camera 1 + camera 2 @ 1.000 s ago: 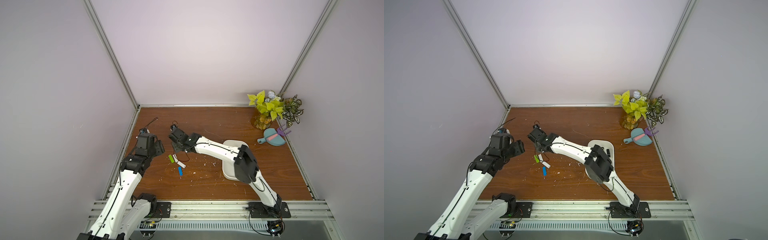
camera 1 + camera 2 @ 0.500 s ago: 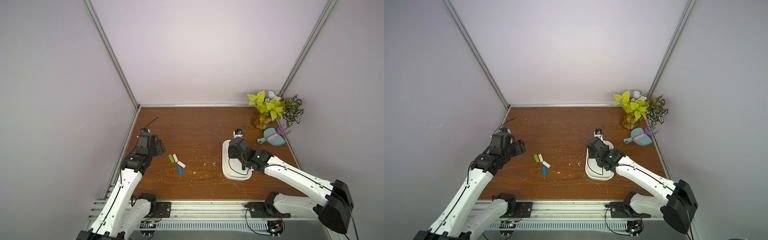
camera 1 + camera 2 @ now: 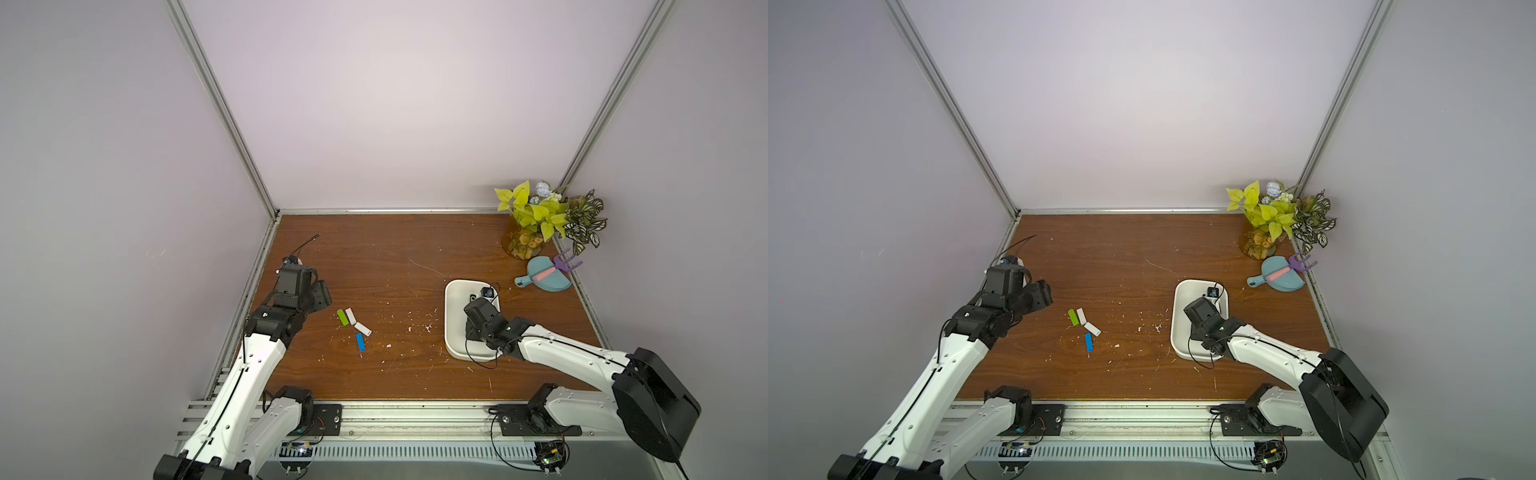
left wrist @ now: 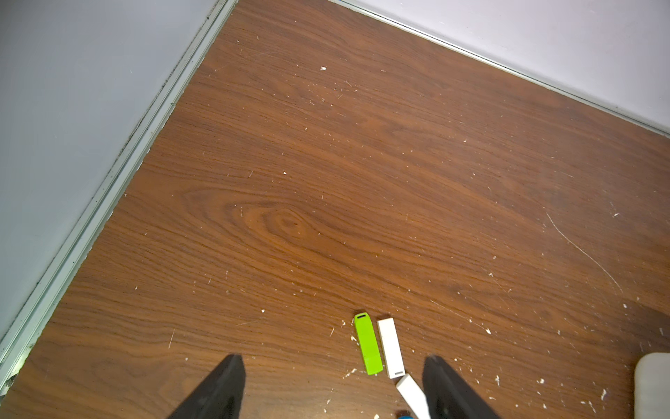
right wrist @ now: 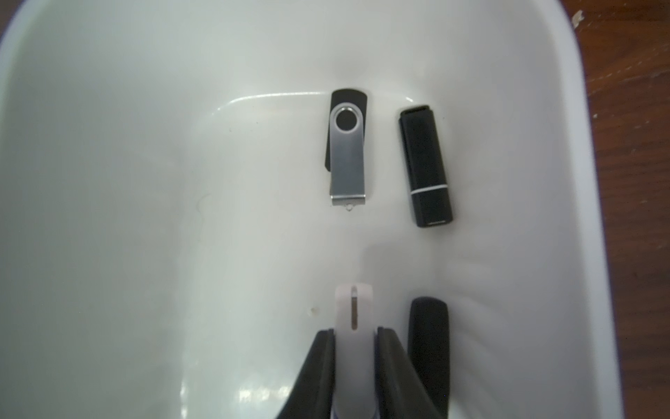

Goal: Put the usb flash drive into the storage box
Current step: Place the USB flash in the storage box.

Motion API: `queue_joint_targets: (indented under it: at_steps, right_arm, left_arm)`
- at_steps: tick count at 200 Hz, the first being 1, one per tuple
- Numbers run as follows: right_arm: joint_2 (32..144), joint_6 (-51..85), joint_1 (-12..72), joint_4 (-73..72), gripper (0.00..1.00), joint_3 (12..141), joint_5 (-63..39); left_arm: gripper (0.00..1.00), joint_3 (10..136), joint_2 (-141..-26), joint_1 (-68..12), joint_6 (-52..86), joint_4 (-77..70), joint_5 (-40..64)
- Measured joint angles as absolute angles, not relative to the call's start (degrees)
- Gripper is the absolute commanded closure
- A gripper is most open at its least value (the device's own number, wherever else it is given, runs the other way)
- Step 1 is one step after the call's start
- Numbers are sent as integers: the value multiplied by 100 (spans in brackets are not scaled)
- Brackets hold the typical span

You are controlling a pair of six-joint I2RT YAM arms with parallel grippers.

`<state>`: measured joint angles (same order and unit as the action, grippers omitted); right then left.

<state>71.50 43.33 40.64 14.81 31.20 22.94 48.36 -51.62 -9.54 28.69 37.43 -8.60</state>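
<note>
One usb flash drive (image 5: 353, 308), pinched by the right gripper (image 5: 354, 331), has reached the storage box (image 5: 108, 145). Release probably comes next. Left gripper (image 4: 333, 359) stands open.

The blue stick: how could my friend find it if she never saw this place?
On the brown wooden table, by the left arm, four small sticks lie clustered, away from the white storage box. The blue stick lies nearest the front rail; it is the only blue one, beside a green stick and two white sticks.
</note>
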Motion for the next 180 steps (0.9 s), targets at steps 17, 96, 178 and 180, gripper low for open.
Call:
queue_joint_targets:
  at_steps: [17,96,178,180]
  right_arm:
    - [7223,4346,4021,1385,77,3120,2259]
    - [7262,4377,3922,1223,60,2991,2185]
    - [6525,3905,3903,1656,50,3468,2008]
    - [6473,3863,3900,1664,49,3516,2008]
  left_arm:
    - [23,4836,-5166,-954,2869,3743,-860]
    - [23,4836,-5194,-954,2869,3743,-838]
    - [1,4836,-5201,-954,2845,3728,-792]
    - [1,4836,-5205,-954,2851,3726,-790]
